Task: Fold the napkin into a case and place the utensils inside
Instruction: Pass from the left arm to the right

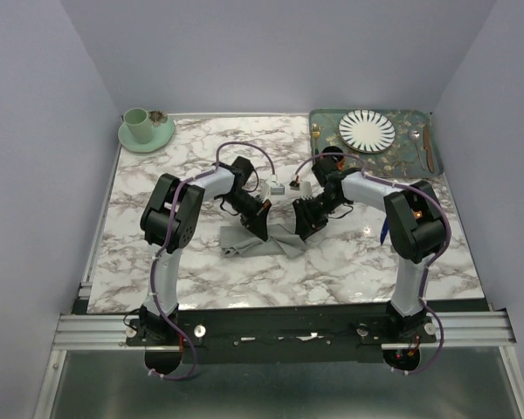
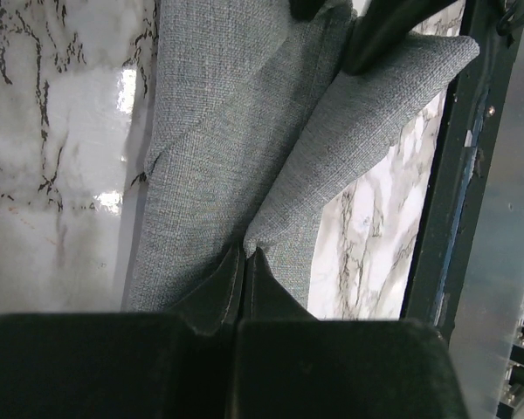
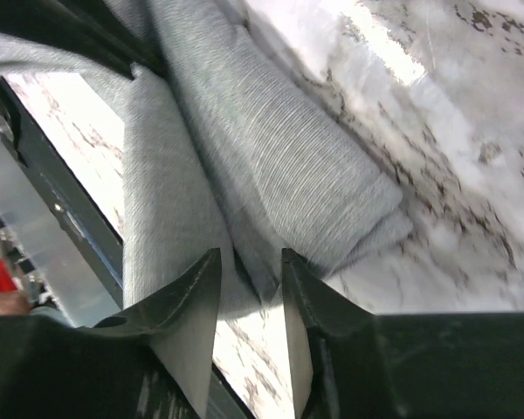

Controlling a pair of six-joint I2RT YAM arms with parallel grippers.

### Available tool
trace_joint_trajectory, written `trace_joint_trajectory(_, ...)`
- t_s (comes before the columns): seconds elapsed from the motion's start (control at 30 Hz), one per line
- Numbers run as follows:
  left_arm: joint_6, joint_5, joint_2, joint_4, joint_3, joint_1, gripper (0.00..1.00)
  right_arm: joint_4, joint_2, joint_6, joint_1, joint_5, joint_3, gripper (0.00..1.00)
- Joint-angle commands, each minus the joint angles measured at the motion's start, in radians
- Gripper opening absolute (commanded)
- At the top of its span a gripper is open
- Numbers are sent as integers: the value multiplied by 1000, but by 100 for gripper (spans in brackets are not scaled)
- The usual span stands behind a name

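Observation:
The grey napkin (image 1: 260, 242) lies partly folded on the marble table, between both grippers. My left gripper (image 1: 260, 223) is shut on a fold of the napkin (image 2: 244, 131); its fingertips (image 2: 244, 255) meet on the cloth crease. My right gripper (image 1: 304, 223) is open at the napkin's right end; in the right wrist view (image 3: 250, 258) a folded edge of the napkin (image 3: 271, 166) sits between its spread fingertips. Slim utensils (image 1: 428, 147) lie at the right edge of the green tray. A thin dark blue piece (image 1: 382, 230) shows beside the right arm.
A green patterned tray (image 1: 402, 161) at the back right holds a striped plate (image 1: 367, 130) and a small gold fork (image 1: 315, 132). A green cup on a saucer (image 1: 143, 128) stands at the back left. The table's black front rail (image 2: 445, 218) runs close by the napkin.

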Motion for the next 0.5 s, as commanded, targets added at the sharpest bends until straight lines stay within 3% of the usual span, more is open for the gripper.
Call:
trace_joint_trajectory(0.0,10,3,41,-51,21,7,0,-66,-138,-69,-14,58,29,50)
trace_joint_trajectory(0.23,11,-23,61,-77,26,9,0,-84,-319,-243,-20,70,47,64)
trace_joint_trajectory(0.27,8,-29,62,-79,26,7,0,-82,-331,-265,-18,88,60,71)
trace_joint_trajectory(0.37,-4,-43,79,-82,34,9,0,-93,-365,-333,-1,133,80,78)
trace_joint_trajectory(0.47,-12,-53,82,-82,17,7,0,-55,-417,-399,35,177,41,80)
